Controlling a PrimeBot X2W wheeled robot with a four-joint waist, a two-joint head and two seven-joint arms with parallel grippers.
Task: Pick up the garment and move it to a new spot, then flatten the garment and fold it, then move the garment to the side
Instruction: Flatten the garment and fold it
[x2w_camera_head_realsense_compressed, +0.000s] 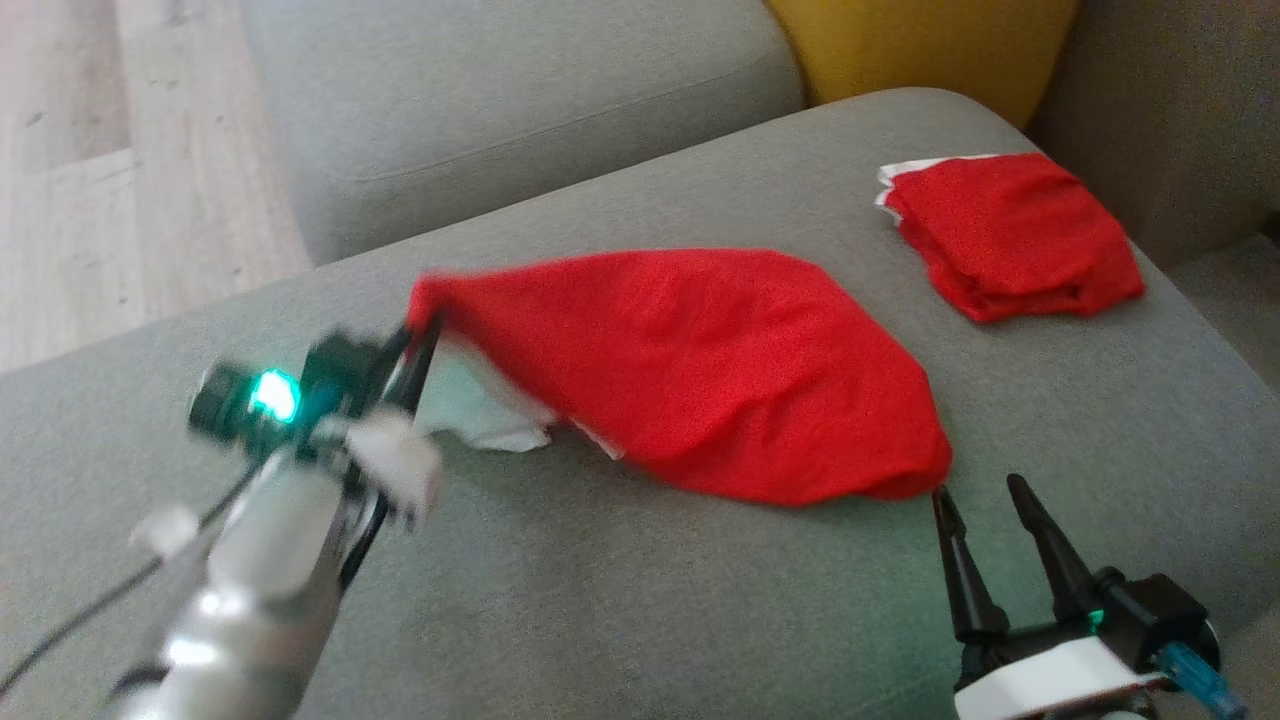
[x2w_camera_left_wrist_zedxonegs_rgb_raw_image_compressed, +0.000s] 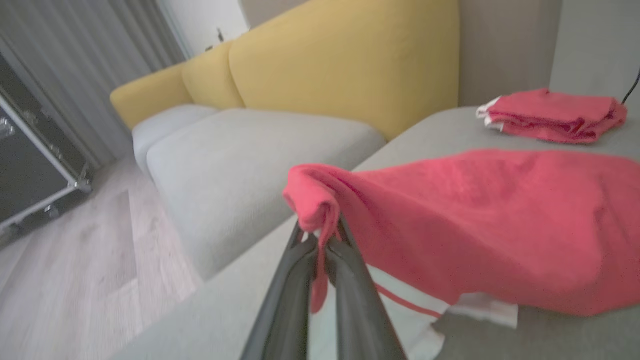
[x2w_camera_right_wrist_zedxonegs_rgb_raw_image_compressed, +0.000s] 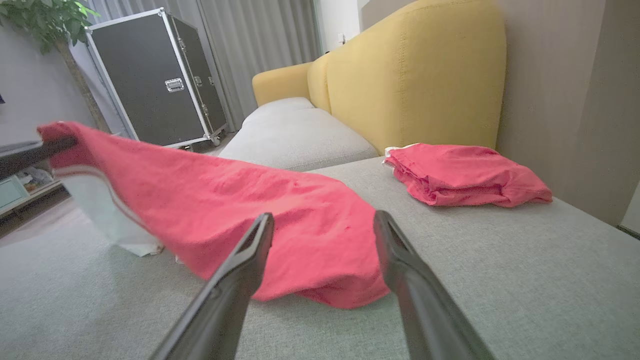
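Red knit cloth, soft and slightly fuzzy, makes up the garment, which lies stretched across the grey sofa seat with one corner lifted clear. The left pincer is pressed together on that raised corner, with a fold of red bunched over its tips. A white panel with a thin red stripe hangs beneath. The right pincer stands spread, holding nothing, just beside the cloth's rounded near edge. To flatten well, I judge it should take that low edge near a corner, pinching a thin layer rather than a wad. Both should then draw apart until the wrinkles go, keeping the cloth low over the coarse woven seat. A folded stack of similar red cloth sits well apart, near the yellow backrest.
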